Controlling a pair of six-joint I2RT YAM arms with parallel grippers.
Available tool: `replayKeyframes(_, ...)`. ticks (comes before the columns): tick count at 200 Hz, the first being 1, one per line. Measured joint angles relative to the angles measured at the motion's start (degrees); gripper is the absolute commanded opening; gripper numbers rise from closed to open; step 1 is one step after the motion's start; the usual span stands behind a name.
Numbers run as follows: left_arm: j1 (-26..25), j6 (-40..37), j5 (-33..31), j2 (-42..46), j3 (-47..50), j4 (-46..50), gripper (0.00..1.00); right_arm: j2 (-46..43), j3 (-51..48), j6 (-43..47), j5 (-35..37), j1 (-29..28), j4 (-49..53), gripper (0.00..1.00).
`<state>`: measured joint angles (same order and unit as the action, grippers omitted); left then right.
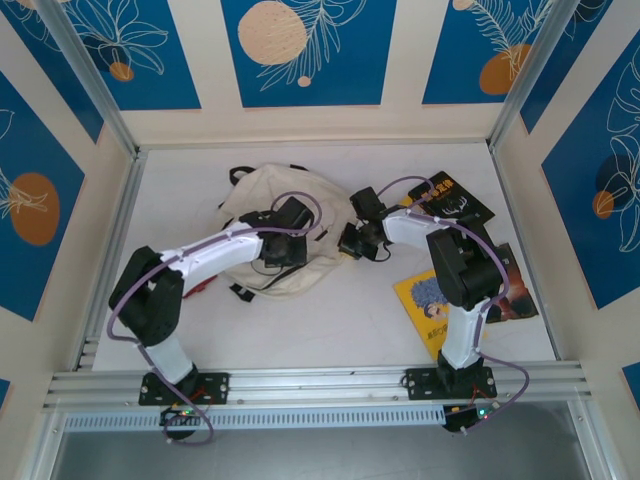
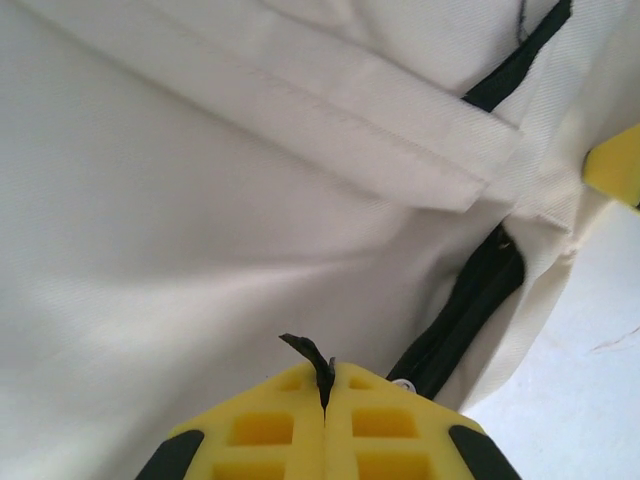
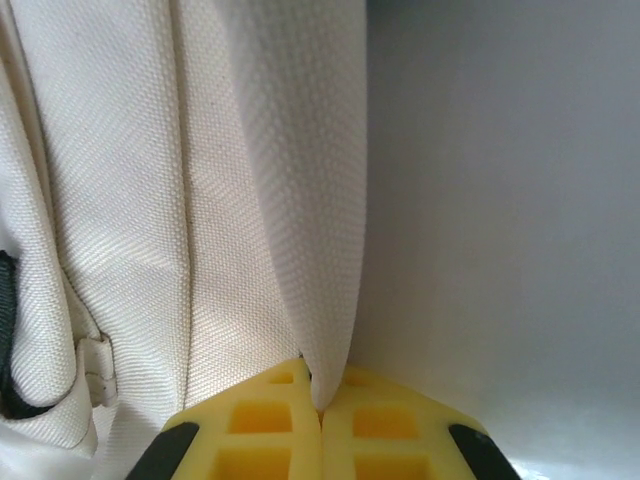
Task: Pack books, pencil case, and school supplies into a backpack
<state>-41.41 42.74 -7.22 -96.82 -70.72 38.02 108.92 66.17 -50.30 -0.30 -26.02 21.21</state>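
walls: cream with blue panels (image 1: 303,50), orange discs | table (image 1: 330,320): white | front rail (image 1: 320,385): aluminium | light: even

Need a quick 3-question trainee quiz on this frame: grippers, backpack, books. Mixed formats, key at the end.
1. True or false: the left gripper is shut on a thin black tab at the zipper of the backpack.
2. Pick one: the right gripper pinches A) a pencil case, B) a fold of backpack canvas, C) nothing.
3. Fill in: seen from above, the black book with orange lettering lies outside the backpack, on the ___ arm's side.

Key: 1 true; 2 B; 3 right.
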Motion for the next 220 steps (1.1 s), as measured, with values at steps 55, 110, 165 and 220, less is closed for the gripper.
replayKeyframes(55,0.0,-1.3,-3.9,5.4,2.2,4.9,0.00,0.3,1.2,-0.8,3.2,0.0,0.7,0.00)
replayKeyframes(110,0.3,-2.2,-7.9,7.5,5.8,6.4,0.00,0.8,2.2,-0.7,4.2,0.6,1.1,0.00)
replayKeyframes(165,3.3,-4.7,-8.7,8.5,8.7,3.3,0.00,2.3,4.7,3.0,3.7,2.9,2.1,0.00)
replayKeyframes(220,5.1,-7.7,-6.4,11.7,10.8,-0.9,0.00,2.7,6.2,6.3,0.7,4.8,2.7,0.10)
